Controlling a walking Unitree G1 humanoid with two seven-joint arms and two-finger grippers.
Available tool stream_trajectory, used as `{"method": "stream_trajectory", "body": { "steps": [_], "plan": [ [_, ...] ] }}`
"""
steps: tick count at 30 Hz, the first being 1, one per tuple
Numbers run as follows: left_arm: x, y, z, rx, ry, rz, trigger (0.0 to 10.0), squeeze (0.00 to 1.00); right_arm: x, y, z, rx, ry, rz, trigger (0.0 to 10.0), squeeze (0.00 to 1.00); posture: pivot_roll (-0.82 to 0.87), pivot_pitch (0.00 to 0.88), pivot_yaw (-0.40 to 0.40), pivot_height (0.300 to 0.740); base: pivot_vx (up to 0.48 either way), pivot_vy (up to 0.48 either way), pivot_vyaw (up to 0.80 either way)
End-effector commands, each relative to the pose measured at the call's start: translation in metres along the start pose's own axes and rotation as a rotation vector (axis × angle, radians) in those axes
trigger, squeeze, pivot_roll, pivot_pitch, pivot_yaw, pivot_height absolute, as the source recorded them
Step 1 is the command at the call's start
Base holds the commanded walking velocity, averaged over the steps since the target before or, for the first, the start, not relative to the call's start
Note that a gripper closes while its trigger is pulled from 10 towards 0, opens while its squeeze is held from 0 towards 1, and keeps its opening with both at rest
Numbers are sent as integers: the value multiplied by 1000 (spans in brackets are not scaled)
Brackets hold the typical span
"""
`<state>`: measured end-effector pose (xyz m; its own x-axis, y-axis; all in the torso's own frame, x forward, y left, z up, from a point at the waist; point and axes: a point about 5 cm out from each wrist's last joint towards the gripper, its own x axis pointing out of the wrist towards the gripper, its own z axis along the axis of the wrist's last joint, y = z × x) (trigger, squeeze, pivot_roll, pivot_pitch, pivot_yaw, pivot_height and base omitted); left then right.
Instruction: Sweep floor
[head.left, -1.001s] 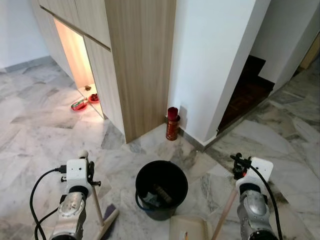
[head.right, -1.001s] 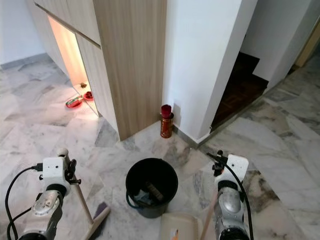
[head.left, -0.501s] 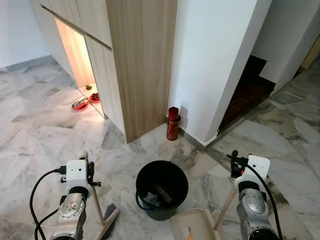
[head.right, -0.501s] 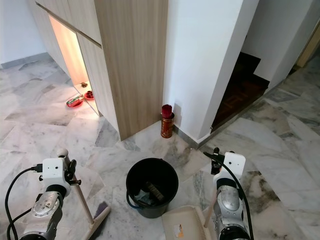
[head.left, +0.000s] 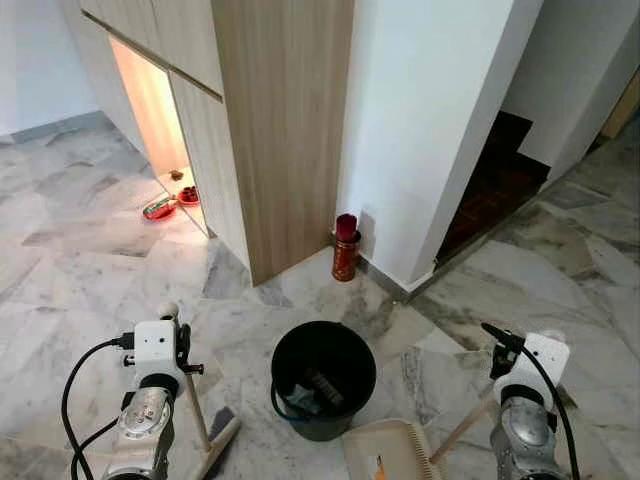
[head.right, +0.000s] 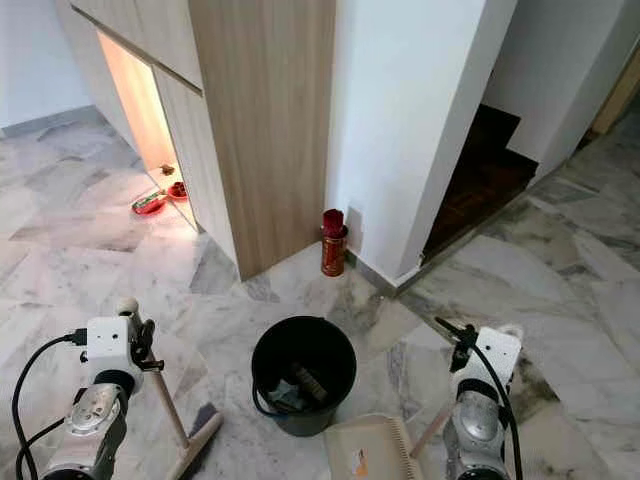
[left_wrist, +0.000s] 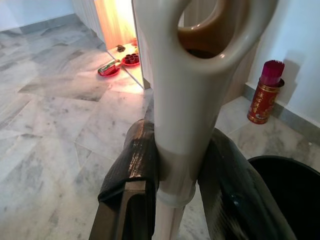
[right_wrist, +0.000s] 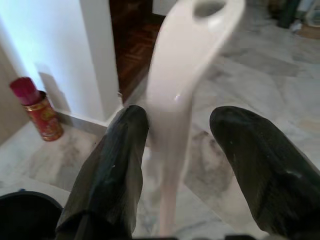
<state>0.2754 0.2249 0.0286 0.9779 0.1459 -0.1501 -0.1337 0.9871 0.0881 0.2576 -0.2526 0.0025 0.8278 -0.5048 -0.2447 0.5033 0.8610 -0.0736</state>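
My left gripper (left_wrist: 180, 136) is shut on the cream broom handle (head.left: 196, 412). The broom stands upright at my left, its dark bristle head (head.left: 222, 430) on the marble floor. My right gripper (right_wrist: 182, 117) is open, and the cream dustpan handle (right_wrist: 175, 100) stands between its fingers, leaning on one of them. In the eye views that handle (head.left: 462, 428) slants down to the beige dustpan (head.left: 385, 452) on the floor before me. A black bucket (head.left: 323, 375) with some rubbish in it stands between my arms.
A wooden cabinet (head.left: 285, 130) and a white pillar (head.left: 430, 130) rise just ahead, with a red tin (head.left: 345, 250) at the corner between them. One red bowl lies in the lit niche, another on the floor just outside it. Dark steps (head.left: 500, 180) lead off at the right.
My right arm has swung out to the right and lower, and the dustpan handle now leans further right. The left arm and the broom have hardly moved.
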Motion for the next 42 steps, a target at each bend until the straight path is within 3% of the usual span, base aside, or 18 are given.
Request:
{"method": "stream_trajectory", "body": {
  "steps": [1, 12, 17, 22, 34, 36, 39, 42],
  "plan": [
    [-2, -3, -5, -6, 24, -18, 10000, 0, 0, -5, -4, -6, 29, -26, 10000, 0, 103, 0, -58, 740, 0, 0, 0],
    [-5, -4, -6, -3, 23, -19, 10000, 0, -13, -11, -24, 7, 83, -54, 10000, 0, 99, 0, -67, 740, 0, 0, 0],
    [-8, -1, -10, 5, 37, -4, 10000, 0, -24, 9, -28, -21, 54, 89, 10000, 0, 95, 0, -77, 740, 0, 0, 0],
    [-13, 3, -20, 61, 70, 0, 10000, 0, -30, 13, -35, -41, 71, 132, 10000, 0, 92, 4, -84, 740, 0, 0, 0],
    [-23, 7, -31, 61, 98, 25, 10000, 0, -27, -7, -39, -96, 107, 23, 10000, 0, 93, 9, -100, 740, 0, 0, 0],
    [-25, 9, -34, 62, 111, 36, 10000, 0, -31, 3, -48, -46, 187, 132, 10000, 0, 83, 12, -92, 740, 0, 0, 0],
    [-28, 13, -39, 79, 137, 40, 10000, 0, -42, 20, -62, -128, 266, 331, 10000, 0, 89, 12, -91, 740, 0, 0, 0],
    [-30, 17, -42, 89, 153, 55, 10000, 0, -46, 23, -66, -171, 288, 381, 10000, 0, 94, 10, -92, 740, 0, 0, 0]
  ]
}}
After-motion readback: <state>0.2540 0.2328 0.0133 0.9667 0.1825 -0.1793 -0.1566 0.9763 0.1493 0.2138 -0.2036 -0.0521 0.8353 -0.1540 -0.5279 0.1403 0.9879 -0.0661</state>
